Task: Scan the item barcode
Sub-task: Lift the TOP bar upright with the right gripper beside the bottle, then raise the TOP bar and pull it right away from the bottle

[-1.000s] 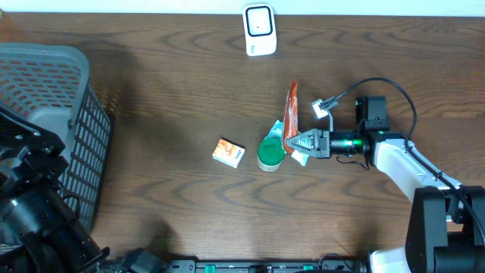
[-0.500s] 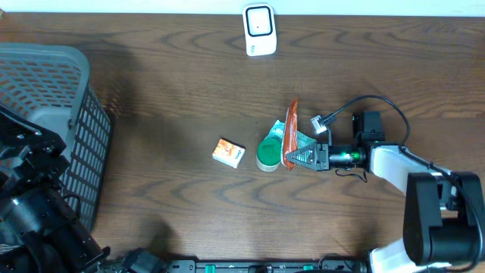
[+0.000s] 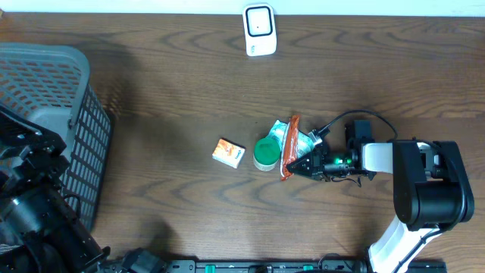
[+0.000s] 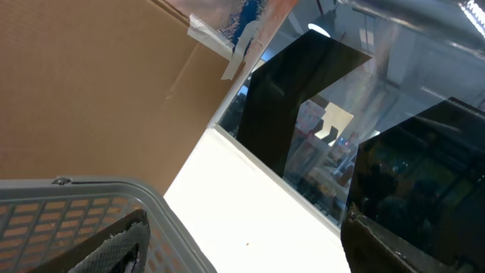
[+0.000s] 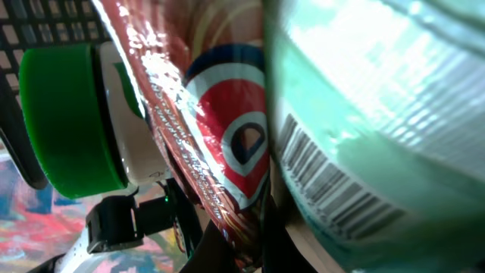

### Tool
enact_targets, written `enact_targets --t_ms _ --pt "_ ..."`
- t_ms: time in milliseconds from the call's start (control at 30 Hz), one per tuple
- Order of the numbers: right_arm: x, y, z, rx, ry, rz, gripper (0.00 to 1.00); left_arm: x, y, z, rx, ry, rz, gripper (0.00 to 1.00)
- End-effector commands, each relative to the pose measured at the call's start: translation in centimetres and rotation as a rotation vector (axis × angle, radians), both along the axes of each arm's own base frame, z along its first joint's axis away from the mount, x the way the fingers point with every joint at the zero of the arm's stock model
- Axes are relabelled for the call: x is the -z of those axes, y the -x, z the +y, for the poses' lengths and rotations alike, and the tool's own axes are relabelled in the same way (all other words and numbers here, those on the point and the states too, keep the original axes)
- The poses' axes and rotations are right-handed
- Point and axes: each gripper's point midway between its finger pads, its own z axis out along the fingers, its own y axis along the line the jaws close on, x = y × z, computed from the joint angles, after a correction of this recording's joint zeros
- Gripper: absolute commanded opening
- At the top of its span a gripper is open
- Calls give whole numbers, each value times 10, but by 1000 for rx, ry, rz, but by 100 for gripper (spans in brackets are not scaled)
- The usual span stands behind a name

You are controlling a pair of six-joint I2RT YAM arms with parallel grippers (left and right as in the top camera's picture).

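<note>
On the bench [image 3: 151,83], right of centre, your right jaws are pinched fully together on the lower end of one red glossy packet [image 3: 289,136]. It sits between one green-lidded tub [image 3: 266,154] and one pale green packet [image 3: 305,142]. The right wrist view shows one barcode [image 5: 326,189] on that green packet. One small orange box [image 3: 228,152] lies just left of the tub. One white scanner [image 3: 258,29] stands at the far edge, well apart. One grey basket [image 3: 45,106] fills the left side. Your left jaws gape wide, holding nothing.
</note>
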Motion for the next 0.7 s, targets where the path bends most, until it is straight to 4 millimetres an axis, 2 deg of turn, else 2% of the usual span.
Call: enact_targets --t_ms 0,100,133,167,300,333,400,467,500,533,600,667 --pt "49 6 -27 50 279 85 30 0 1 1 -6 10 -9 81" --pt "58 10 -38 66 349 124 80 0 1 1 -6 10 -9 81" --pt "61 13 -43 71 379 144 93 0 1 1 -6 10 -9 81" --pt "64 17 -48 78 406 169 99 0 1 1 -6 10 -9 81" --pt "66 24 -60 105 423 231 99 0 1 1 -6 10 -9 81" --pt "65 25 -63 115 421 246 96 0 1 1 -6 10 -9 81" --pt "61 26 -67 133 413 263 80 0 1 1 -6 10 -9 81" --pt "54 25 -68 149 391 270 50 0 1 1 -6 10 -9 81" --pt "48 23 -69 157 374 274 44 0 1 1 -6 10 -9 81" --pt "42 23 -69 160 361 273 43 0 1 1 -6 10 -9 81" --pt "28 20 -70 168 357 261 48 0 1 1 -6 10 -9 81" --pt "9 16 -71 177 358 221 60 0 1 1 -6 10 -9 81"
